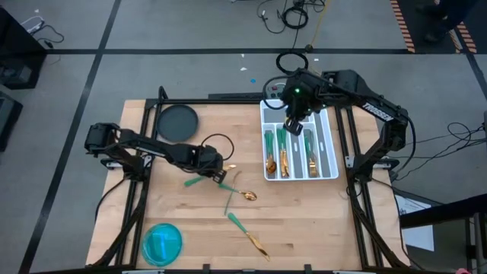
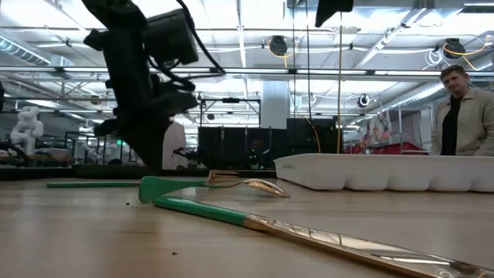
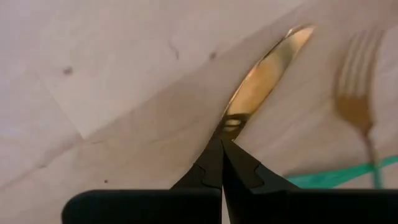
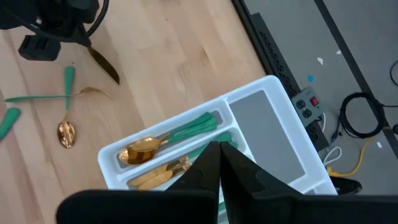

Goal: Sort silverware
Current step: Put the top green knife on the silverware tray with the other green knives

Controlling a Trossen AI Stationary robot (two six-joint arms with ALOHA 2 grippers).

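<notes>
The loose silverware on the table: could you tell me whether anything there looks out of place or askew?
Yes. A spoon, a fork and a knife lie scattered at odd angles on the wooden table, outside the white tray. The fork and spoon handles cross. The left gripper is shut just above another knife.

Overhead cam looks straight down on whole table. Low cam sits at tabletop level, facing room. My wrist cams look down close; rt one shares white tray w/ overhead.
</notes>
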